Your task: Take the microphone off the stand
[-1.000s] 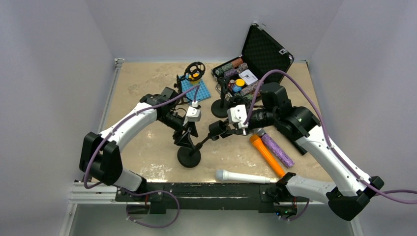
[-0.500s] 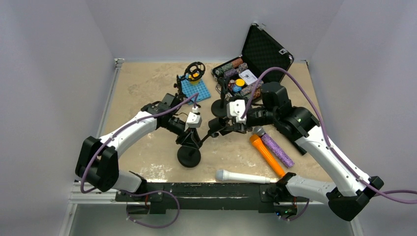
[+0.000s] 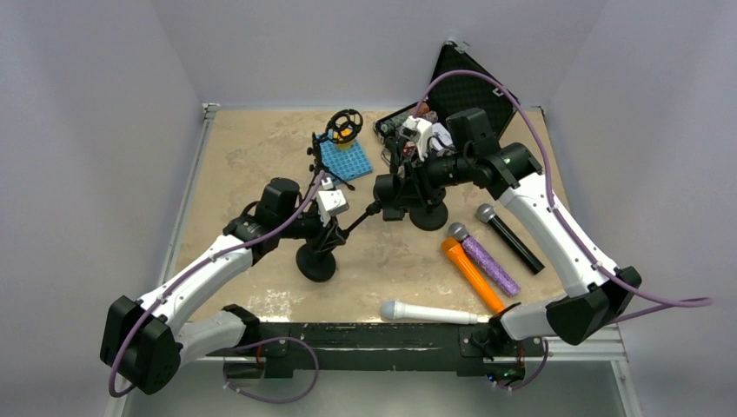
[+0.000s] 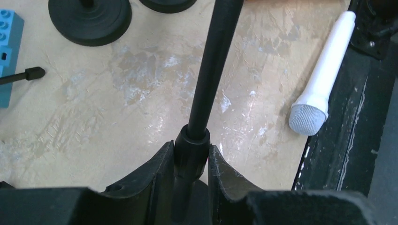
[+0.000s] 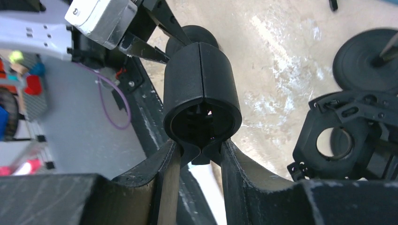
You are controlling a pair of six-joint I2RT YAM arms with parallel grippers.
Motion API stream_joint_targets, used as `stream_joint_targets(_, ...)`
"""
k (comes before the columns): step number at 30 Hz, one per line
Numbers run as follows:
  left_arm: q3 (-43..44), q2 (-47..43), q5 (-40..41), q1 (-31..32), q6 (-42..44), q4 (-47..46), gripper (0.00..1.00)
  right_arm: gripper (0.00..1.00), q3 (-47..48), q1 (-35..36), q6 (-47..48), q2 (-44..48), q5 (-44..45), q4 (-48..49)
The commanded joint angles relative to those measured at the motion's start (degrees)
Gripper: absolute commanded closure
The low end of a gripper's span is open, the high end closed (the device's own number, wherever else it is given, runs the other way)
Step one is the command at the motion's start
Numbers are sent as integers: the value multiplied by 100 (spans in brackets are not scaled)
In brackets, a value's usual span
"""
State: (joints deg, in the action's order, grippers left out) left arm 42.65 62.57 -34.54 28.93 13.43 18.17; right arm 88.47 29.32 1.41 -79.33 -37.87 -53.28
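A black microphone stand stands on its round base [image 3: 315,262], its boom leaning up to the right. My left gripper [image 3: 328,228] is shut on the stand's pole at the collar [image 4: 191,150] partway up. My right gripper [image 3: 395,188] is shut on the tabs of the stand's black clip [image 5: 202,93], whose bore looks hollow. Several microphones lie on the table: a black one [image 3: 510,238], a purple one [image 3: 485,259], an orange one [image 3: 470,274] and a white one [image 3: 430,313], which also shows in the left wrist view [image 4: 324,79].
Another stand's round base [image 3: 428,215] shows below my right gripper. An open black case [image 3: 469,87] with chips stands at the back right. A blue brick plate [image 3: 345,159] with a wheel is at the back centre. A black rail [image 3: 365,334] runs along the near edge.
Both arms moved with the stand: its base slid left and back, and the clip rose toward the back. My right arm swung toward the case, uncovering the black microphone.
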Motion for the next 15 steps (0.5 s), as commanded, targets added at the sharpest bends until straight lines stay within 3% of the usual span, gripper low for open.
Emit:
stream_joint_targets(1, -226, -92, 887, -28, -1465, -882, 100, 100, 139, -58, -1142, 43, -602, -276)
stream_joint_targets(4, -246, -177, -198, -32, -1203, -986, 61, 100, 267, -58, -841, -24, -554, -231)
stream_joint_targets(7, 39, -212, -848, -41, -401, -350, 40, 100, 245, -58, -220, -1, -670, -171)
stream_joint_targets(15, 961, 313, -1872, -145, 2154, 1891, 32, 100, -385, -41, 2028, 492, -887, -4)
